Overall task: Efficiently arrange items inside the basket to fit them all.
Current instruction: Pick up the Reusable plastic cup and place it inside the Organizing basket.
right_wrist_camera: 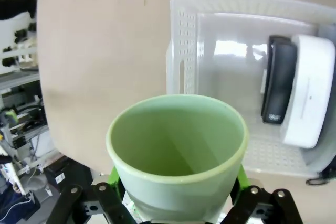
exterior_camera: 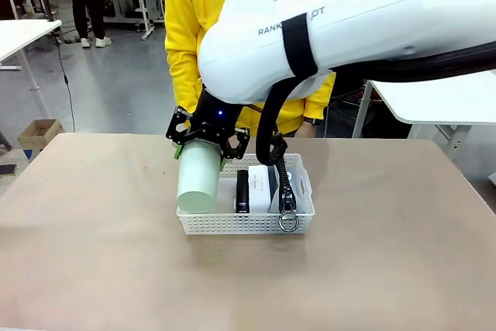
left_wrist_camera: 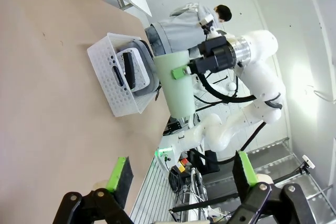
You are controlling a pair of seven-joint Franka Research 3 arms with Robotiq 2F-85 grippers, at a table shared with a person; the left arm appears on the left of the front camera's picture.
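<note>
My right gripper [exterior_camera: 201, 153] is shut on the pale green cup [exterior_camera: 198, 182], gripping it at the rim, mouth up and slightly tilted, at the left end of the white basket [exterior_camera: 232, 226]. In the right wrist view the cup [right_wrist_camera: 178, 145] hides most of that gripper [right_wrist_camera: 177, 182]. In the basket lie the black stapler [exterior_camera: 242, 190], the white box [exterior_camera: 260, 186] and the grey pouch [exterior_camera: 298, 180] with its ring pull [exterior_camera: 288, 222]. The left part of the basket floor [right_wrist_camera: 226, 77] is bare. My left gripper [left_wrist_camera: 181, 174] stands open and apart, looking at the basket [left_wrist_camera: 113, 80] from the side.
A person in a yellow top [exterior_camera: 186, 29] stands at the table's far edge behind the basket. My right arm [exterior_camera: 364, 29] spans the upper middle. The tan tabletop [exterior_camera: 93, 230] lies bare around the basket.
</note>
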